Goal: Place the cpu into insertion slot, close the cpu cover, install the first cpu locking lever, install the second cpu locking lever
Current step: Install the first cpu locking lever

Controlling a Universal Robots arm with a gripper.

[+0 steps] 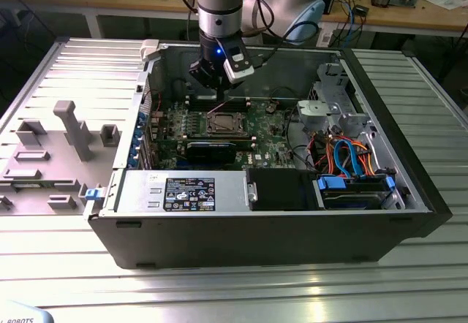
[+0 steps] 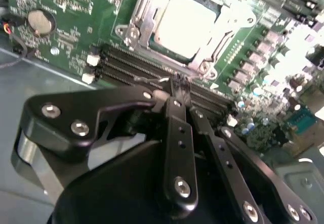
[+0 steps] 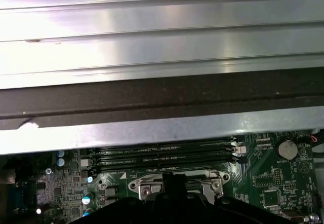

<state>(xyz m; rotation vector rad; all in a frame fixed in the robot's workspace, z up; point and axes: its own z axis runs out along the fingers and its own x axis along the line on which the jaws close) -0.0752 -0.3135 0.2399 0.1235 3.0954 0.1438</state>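
The cpu lies flat in the insertion slot, its pale metal top showing through the window of the cpu cover, which lies down over it. My gripper hangs just above the socket's edge on the memory-slot side, fingers pressed together on the end of a thin wire locking lever. In the exterior view the gripper sits low inside the open computer case, a thin rod slanting from it down to the socket. The first wrist view shows the gripper over the socket's metal rim.
Long black memory slots run beside the socket, and a coin battery sits on the green board. The case's metal wall stands close behind. A power supply, a drive cage with blue cables and a grey fixture are nearby.
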